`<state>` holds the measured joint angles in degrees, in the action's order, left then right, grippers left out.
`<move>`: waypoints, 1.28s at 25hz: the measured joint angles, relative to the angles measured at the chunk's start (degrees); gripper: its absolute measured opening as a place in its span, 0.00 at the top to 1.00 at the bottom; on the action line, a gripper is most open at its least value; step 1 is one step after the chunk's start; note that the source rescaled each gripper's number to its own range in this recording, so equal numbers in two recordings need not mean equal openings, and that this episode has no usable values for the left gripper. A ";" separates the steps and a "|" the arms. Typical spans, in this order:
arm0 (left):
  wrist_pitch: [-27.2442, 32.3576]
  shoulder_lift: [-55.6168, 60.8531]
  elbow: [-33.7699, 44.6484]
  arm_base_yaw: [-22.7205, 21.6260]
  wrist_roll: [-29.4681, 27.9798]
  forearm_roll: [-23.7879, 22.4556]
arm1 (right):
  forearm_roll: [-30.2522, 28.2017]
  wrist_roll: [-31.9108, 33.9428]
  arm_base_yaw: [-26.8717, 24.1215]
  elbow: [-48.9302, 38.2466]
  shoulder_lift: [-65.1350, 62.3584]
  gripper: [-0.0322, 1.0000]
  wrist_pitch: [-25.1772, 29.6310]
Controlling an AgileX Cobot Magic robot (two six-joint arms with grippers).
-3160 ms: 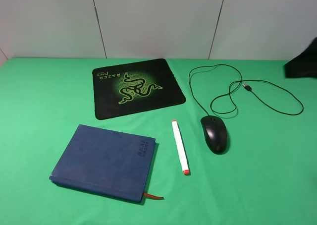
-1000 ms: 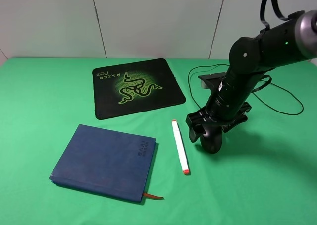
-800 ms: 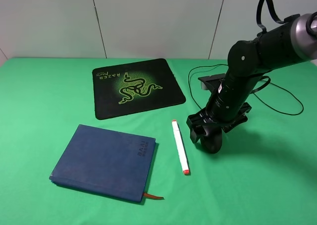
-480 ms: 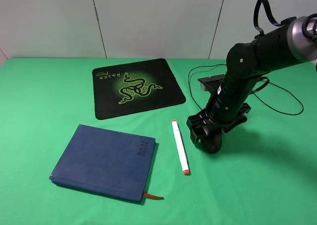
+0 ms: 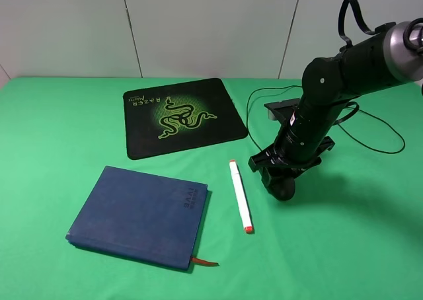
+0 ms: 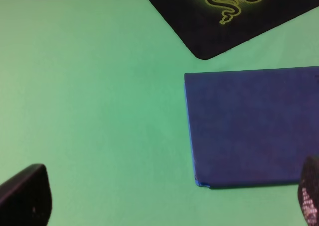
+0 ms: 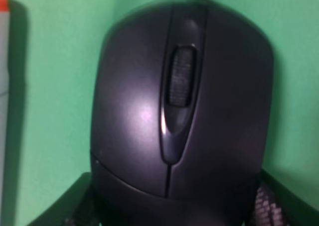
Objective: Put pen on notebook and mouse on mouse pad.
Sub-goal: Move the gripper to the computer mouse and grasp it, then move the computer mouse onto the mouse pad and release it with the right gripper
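The black mouse [image 5: 285, 188] [image 7: 179, 101] lies right of the pen on the green cloth, with my right gripper [image 5: 283, 174] shut on its sides from above. In the right wrist view the fingers [image 7: 75, 203] press both flanks. The white pen [image 5: 240, 195] with orange-red ends lies between mouse and notebook. The dark blue notebook [image 5: 139, 214] [image 6: 249, 126] sits at front left. The black mouse pad [image 5: 182, 115] [image 6: 234, 12] with its green logo lies behind it. My left gripper [image 6: 167, 206] hangs open above the cloth near the notebook's corner; it is outside the exterior view.
The mouse's thin black cable [image 5: 370, 125] loops over the cloth behind and right of my right arm. A green cloth [image 5: 59, 135] covers the table, and a pale panelled wall [image 5: 211, 22] stands behind it.
My right gripper's fingers have closed in on the mouse. The mouse cable near the pad has shifted slightly left. Pen, notebook and pad have not moved.
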<state>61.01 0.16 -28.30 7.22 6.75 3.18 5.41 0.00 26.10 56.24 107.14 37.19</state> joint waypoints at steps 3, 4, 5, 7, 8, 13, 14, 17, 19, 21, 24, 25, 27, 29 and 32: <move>0.00 0.00 0.00 0.00 0.00 0.00 | 0.00 0.00 0.00 0.00 0.00 0.41 0.00; 0.00 0.00 0.00 0.00 0.00 0.00 | 0.00 0.00 0.00 0.00 0.00 0.41 -0.06; 0.00 0.00 0.00 0.00 0.00 0.00 | 0.00 0.00 0.00 0.00 0.00 0.41 -0.06; 0.00 0.00 0.00 0.00 0.00 0.00 | 0.00 0.00 0.00 0.00 0.00 0.41 -0.06; 0.00 0.00 0.00 0.00 0.00 0.00 | 0.00 0.00 0.00 0.00 0.00 0.41 -0.06; 0.00 0.00 0.00 0.00 0.00 0.00 | 0.00 0.00 0.00 0.00 0.00 0.41 -0.06; 0.00 0.00 0.00 0.00 0.00 0.00 | 0.00 0.00 0.00 0.00 0.00 0.41 -0.06; 0.00 0.00 0.00 0.00 0.00 0.00 | 0.00 0.00 0.00 0.51 0.00 0.41 1.21; 0.00 0.00 0.00 0.00 0.00 0.00 | 0.05 0.00 0.00 2.12 0.00 0.41 3.95; 0.00 0.00 0.00 0.00 0.00 0.00 | 0.52 0.00 0.00 4.36 0.00 0.41 7.24; 0.00 0.00 0.00 0.00 0.00 0.00 | 1.78 0.00 0.00 9.99 0.00 0.41 12.43; 0.00 0.00 0.00 0.00 0.00 0.00 | 2.15 0.00 0.00 12.17 0.00 0.41 13.58; 0.00 0.00 0.00 0.00 0.00 0.00 | 2.61 0.00 0.00 16.18 0.00 0.41 15.52; 0.00 0.00 0.00 0.00 0.00 0.00 | 2.96 0.00 0.00 20.41 0.05 0.41 16.78; 0.00 0.00 0.00 0.00 0.00 0.00 | 3.98 0.00 0.00 25.94 0.05 0.41 18.96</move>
<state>61.01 0.16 -28.30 7.22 6.75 3.18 9.39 0.00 26.10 82.18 107.19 56.15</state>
